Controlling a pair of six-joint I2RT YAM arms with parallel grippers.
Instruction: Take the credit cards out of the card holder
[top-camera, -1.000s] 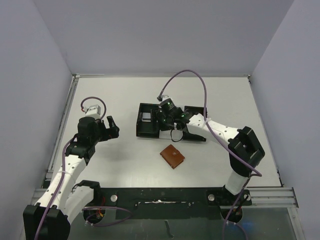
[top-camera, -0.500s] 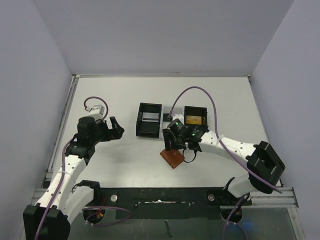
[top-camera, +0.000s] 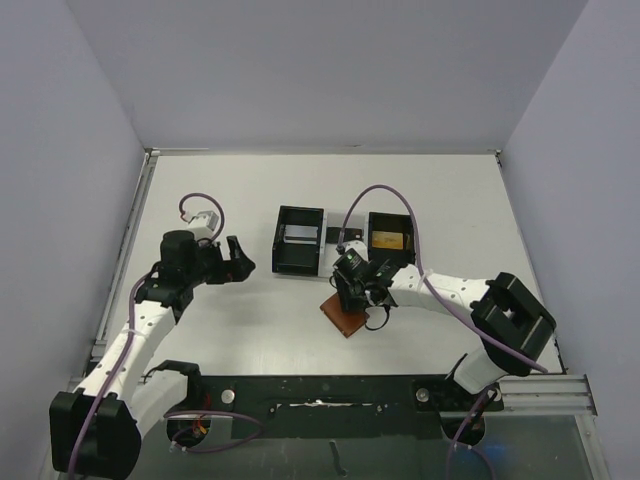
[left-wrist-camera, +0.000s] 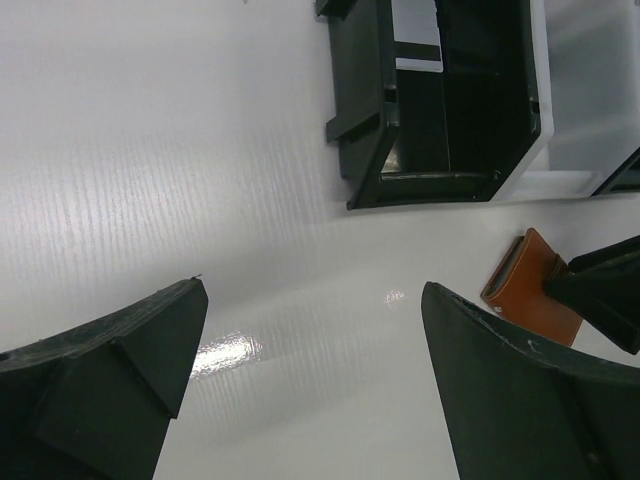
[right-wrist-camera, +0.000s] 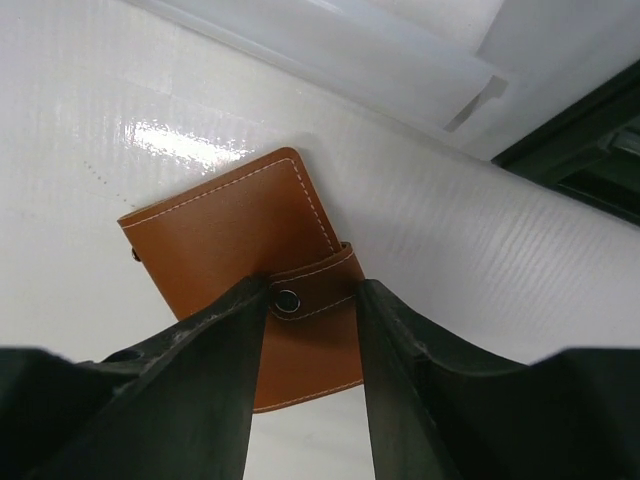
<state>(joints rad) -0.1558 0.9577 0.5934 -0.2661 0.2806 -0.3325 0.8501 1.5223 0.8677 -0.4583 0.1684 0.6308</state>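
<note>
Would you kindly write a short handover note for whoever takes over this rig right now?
Left gripper: open, empty, hovering over the white table left of the black-and-white three-compartment tray.
Right gripper: low over the closed brown leather card holder, jaws partway apart astride its snap tab; grip not confirmed.
Done: a pale card lies in the tray's left compartment, a yellowish card in the right.
Left: unsnap the tab, open the holder, remove any cards inside; none are visible.
</note>
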